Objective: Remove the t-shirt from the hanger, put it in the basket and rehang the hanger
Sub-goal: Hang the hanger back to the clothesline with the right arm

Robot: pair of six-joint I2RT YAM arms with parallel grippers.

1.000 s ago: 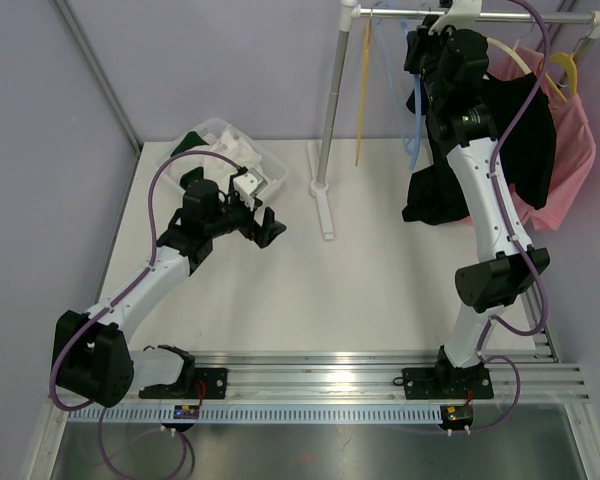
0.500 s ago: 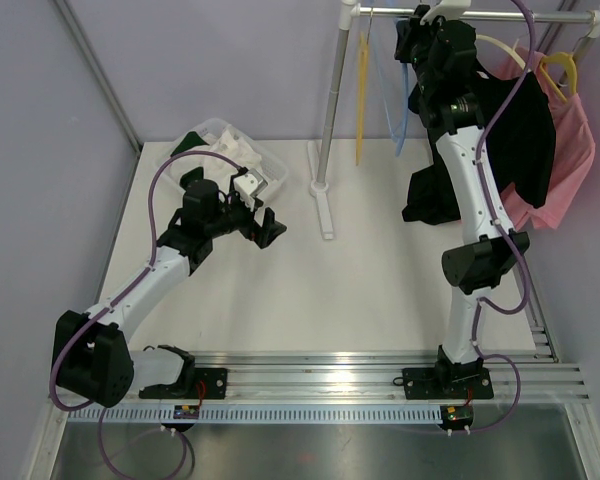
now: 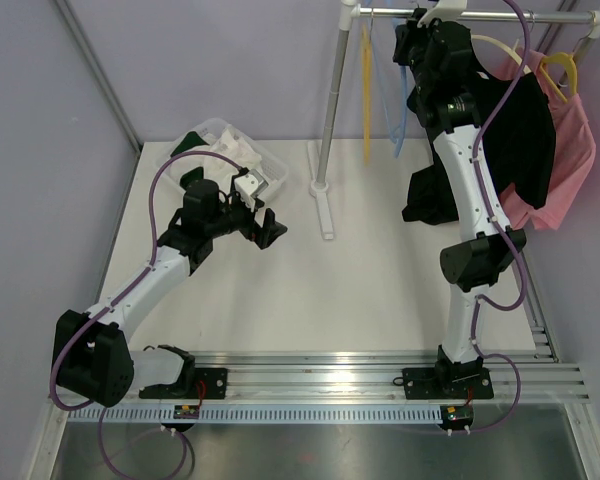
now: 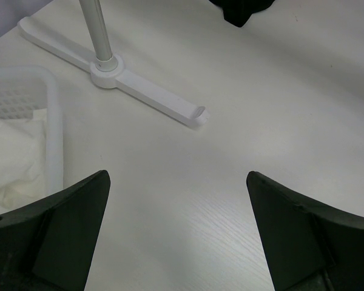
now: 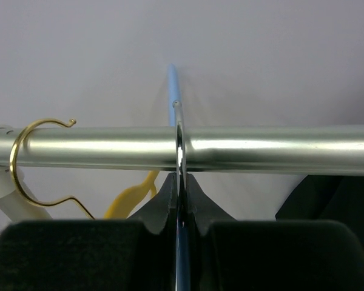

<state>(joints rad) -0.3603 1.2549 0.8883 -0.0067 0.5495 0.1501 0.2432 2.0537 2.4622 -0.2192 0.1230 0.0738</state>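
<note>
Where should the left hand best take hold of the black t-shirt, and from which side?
Probably the black t-shirt at its low bunch, from its left: it hangs loose and unobstructed there, and the right hand, shut on a hanger hook, crowds the top.

Your right gripper (image 5: 179, 185) has stayed up at the rail (image 3: 540, 16) and moved left, elbow drawn in. The blue hanger (image 3: 400, 115) swung left with it, and the yellow hanger (image 3: 367, 110) drifted slightly right.
</note>
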